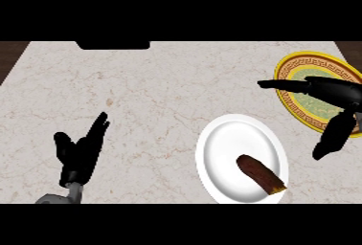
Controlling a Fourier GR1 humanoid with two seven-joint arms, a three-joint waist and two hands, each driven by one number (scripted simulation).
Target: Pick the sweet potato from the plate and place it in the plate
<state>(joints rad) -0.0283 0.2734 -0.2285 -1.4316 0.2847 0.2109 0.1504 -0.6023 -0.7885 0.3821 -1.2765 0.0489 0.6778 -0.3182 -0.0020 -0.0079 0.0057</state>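
We see the brown, oblong sweet potato (260, 174) lying on the white round plate (226, 143) on the marbled tabletop (155, 95). Our right hand (332, 91) hovers spread and empty over the gold-rimmed green plate (304, 64); our left hand (79, 153) rests with straight fingers at lower left.

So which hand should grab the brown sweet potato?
Probably the right hand. It hangs open close beside the round white plate holding the brown sweet potato. The left hand rests open far across the marble counter.
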